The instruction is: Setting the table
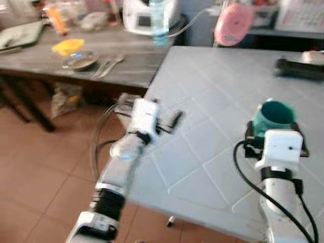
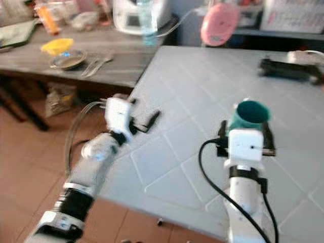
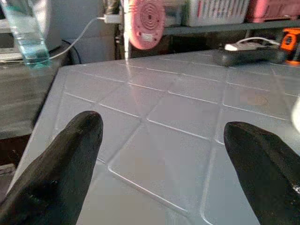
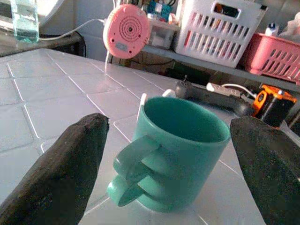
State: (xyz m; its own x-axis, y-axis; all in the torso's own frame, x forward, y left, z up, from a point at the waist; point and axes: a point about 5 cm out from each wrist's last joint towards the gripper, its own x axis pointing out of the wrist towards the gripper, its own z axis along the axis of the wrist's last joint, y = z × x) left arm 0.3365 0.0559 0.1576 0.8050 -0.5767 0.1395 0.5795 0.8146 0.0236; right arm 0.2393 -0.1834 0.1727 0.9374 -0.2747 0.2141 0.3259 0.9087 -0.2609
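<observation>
Right gripper: I have my right gripper (image 4: 171, 154) low and right of centre in the head frame, fingers spread wide, one black finger (image 4: 56, 173) on each side of the mug, neither touching it that I can see.
Mug: the teal plastic mug (image 4: 180, 152) stands upright on the table between those fingers, its double-loop handle turned toward my wrist camera; in the head view it sits just beyond the white wrist block (image 1: 282, 147).
Left gripper: my left gripper (image 3: 164, 164) hangs over the near left edge of the table, left of centre in the head frame, fingers wide apart and holding nothing.
Table: the pale grey table with a diamond-grid top (image 1: 212, 101) fills the right half of the head frame.
Far side: a black bar-shaped object (image 1: 298, 68) lies at the upper right, and a round pink device (image 4: 126, 30) sits past the far edge.
Side bench: at the upper left I see a dark wooden bench (image 1: 126, 61) carrying a metal bowl (image 1: 80, 59), a yellow item (image 1: 68, 46), cutlery (image 1: 107, 66) and a clear water bottle (image 1: 158, 23).
Floor: reddish-brown tiles (image 1: 45, 172) at lower left.
</observation>
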